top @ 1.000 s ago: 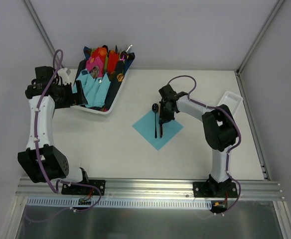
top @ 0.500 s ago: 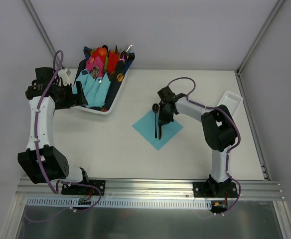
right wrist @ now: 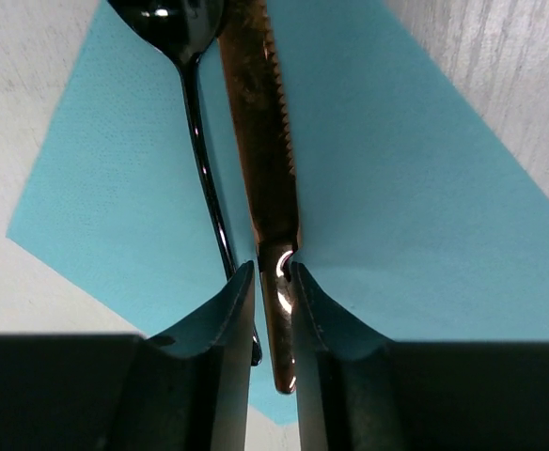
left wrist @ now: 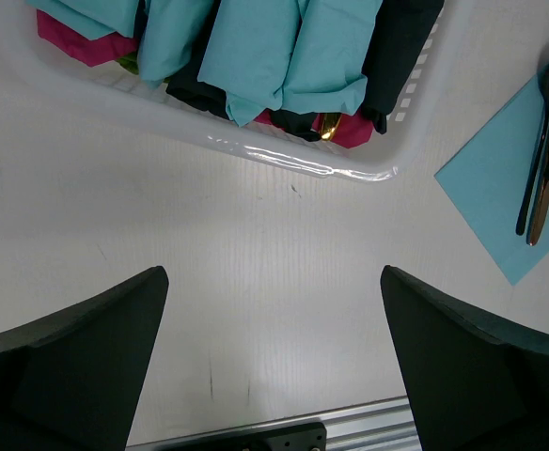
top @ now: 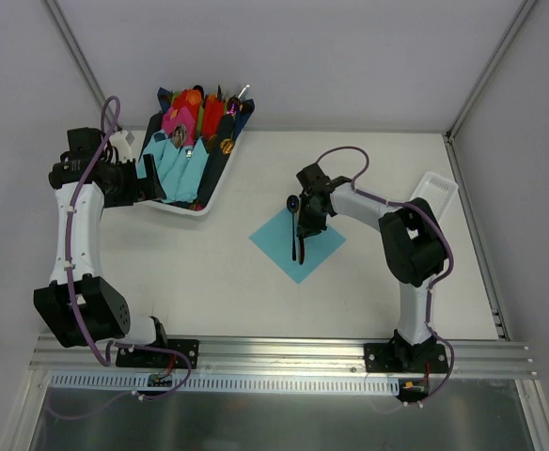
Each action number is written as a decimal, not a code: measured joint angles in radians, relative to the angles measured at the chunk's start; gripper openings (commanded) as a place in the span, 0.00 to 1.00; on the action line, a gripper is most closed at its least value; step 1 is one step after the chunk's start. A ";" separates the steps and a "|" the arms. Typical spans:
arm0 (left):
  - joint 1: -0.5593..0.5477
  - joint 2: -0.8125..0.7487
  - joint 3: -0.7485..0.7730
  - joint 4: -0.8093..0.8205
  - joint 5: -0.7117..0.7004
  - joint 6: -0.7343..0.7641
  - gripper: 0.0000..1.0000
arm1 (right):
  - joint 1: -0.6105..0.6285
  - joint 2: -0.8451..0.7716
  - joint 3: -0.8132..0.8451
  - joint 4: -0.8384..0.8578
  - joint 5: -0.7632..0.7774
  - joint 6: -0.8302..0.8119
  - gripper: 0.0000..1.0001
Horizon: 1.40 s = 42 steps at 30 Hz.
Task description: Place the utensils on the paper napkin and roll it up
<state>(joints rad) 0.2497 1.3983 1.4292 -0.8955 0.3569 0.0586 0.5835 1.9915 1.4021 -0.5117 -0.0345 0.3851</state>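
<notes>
The teal paper napkin [top: 274, 240] lies flat mid-table like a diamond. Two utensils rest on it side by side: a black spoon [right wrist: 204, 188] and a copper-brown serrated knife [right wrist: 260, 122]. My right gripper [right wrist: 272, 272] is low over the napkin, and its fingers straddle the knife's handle end. The jaws stand slightly apart, with a thin gap showing beside the handle. My left gripper [left wrist: 273, 282] hangs wide open over bare table, in front of the white tray [left wrist: 293, 160]. The napkin [left wrist: 500, 188] shows at the right edge of the left wrist view.
The white tray [top: 185, 209] at the back left holds teal, pink, red and navy napkin rolls. A small white basket [top: 436, 193] sits at the right edge of the table. An aluminium rail [top: 284, 352] runs along the near edge.
My right gripper has shifted slightly sideways over the napkin, and its jaws have eased apart. The left arm has not moved.
</notes>
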 measured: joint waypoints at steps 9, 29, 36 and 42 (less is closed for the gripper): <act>0.000 0.000 -0.002 0.000 0.001 0.000 0.99 | 0.000 0.000 0.000 0.005 -0.006 0.016 0.31; -0.218 0.010 0.023 0.044 0.087 0.119 0.99 | -0.084 -0.489 -0.154 0.053 -0.042 -0.019 0.99; -0.420 0.135 0.090 0.090 0.114 0.119 0.97 | -0.208 -0.788 -0.344 0.016 -0.067 -0.094 0.99; -0.694 0.201 0.071 0.160 0.072 0.125 0.68 | -0.373 -1.017 -0.481 -0.092 -0.097 -0.144 0.99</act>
<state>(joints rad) -0.4446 1.5993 1.5005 -0.7353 0.4294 0.1837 0.2104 0.9745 0.9215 -0.6037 -0.1314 0.2409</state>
